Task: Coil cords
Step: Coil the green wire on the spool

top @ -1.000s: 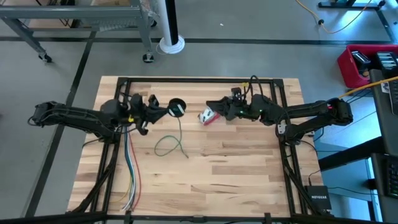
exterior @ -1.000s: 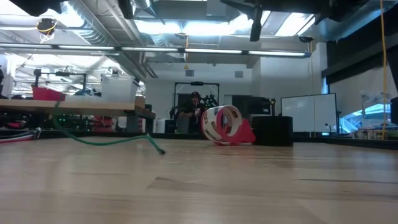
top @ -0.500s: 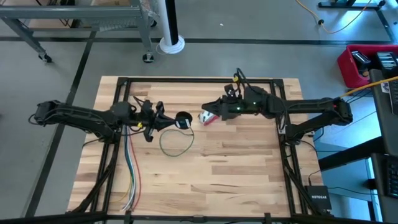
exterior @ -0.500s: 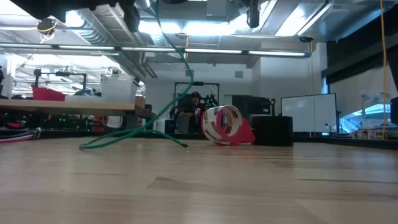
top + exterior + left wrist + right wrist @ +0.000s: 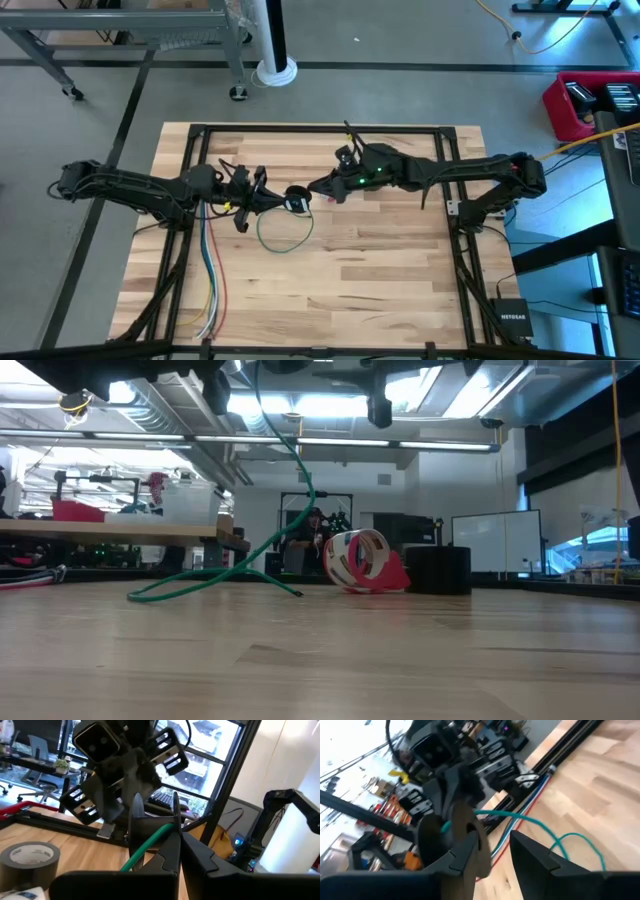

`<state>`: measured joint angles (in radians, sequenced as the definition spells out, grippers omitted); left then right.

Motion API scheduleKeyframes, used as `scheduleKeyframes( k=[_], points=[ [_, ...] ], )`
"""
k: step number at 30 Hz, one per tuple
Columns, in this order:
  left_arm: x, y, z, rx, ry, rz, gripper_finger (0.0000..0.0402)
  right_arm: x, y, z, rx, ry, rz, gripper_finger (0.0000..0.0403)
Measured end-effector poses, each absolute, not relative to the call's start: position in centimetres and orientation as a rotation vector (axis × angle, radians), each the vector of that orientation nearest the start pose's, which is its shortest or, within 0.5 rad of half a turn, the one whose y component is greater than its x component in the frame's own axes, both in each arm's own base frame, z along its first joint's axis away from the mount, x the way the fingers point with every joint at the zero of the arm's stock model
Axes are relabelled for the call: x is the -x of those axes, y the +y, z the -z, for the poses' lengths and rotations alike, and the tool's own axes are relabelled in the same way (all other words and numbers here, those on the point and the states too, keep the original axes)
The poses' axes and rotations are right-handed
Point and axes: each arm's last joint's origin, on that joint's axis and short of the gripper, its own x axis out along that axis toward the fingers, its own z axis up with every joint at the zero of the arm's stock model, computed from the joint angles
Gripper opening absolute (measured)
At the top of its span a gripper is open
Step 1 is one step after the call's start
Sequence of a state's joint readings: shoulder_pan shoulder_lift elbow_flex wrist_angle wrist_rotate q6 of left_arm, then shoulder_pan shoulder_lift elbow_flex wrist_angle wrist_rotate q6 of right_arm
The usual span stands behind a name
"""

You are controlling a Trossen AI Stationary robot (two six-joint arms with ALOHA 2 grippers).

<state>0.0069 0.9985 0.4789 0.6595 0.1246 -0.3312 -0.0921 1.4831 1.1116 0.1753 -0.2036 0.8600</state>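
Note:
The thin green cord [image 5: 285,232] lies in a slack loop on the table and rises to its small black round end piece [image 5: 296,198]. My left gripper [image 5: 278,198] is shut on the cord just behind that piece, above the table's middle. My right gripper [image 5: 318,187] is open, level, right beside the round piece [image 5: 445,829], which stands before its fingers [image 5: 470,852]. I cannot tell whether they touch it. In the low view the cord [image 5: 290,470] climbs from the table to the grippers at the top. My left gripper pinches the green cord [image 5: 150,845] between its two fingers, right behind the round end piece [image 5: 152,817]. The fingers come about level from the table's left side. The held end is lifted clear. The rest hangs slack, and its loop [image 5: 190,582] lies on the table.
The grey tape roll [image 5: 358,560] with a red-and-white package stands on the table under my right arm; it also shows in the left wrist view [image 5: 30,857]. Long green, yellow, red and white wires [image 5: 210,275] run to the near edge at the left. Black frame rails [image 5: 320,128] border the table.
My left gripper has carried the cord's end toward the table's right, lowering that part a little, and the rest has drawn into a rounder loop. My right gripper has gone toward the table's left, over the tape roll, up to the round end piece.

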Motion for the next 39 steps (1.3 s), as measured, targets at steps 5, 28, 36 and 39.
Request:
scheduleKeyframes(
  k=[5, 28, 36, 39],
  points=[
    [-21.5, -0.2, -26.6, 0.324, -0.085, 0.134, 0.0000, -34.2, -2.4, -31.9, -0.886, 0.241, -0.075, 0.0117],
    [-21.5, -0.2, -26.9, 0.338, -0.111, 0.131, 0.0000, -34.2, -2.4, -31.9, -0.859, 0.255, -0.080, 0.0117],
    [-21.5, -0.2, -26.8, 0.339, -0.107, 0.130, 0.0000, -34.9, -2.4, -31.3, -0.851, 0.246, -0.077, 0.0114],
    [-21.5, -0.2, -26.8, 0.339, -0.108, 0.130, 0.0000, -35.3, -2.4, -31.0, -0.848, 0.236, -0.102, 0.0089]
  ],
)
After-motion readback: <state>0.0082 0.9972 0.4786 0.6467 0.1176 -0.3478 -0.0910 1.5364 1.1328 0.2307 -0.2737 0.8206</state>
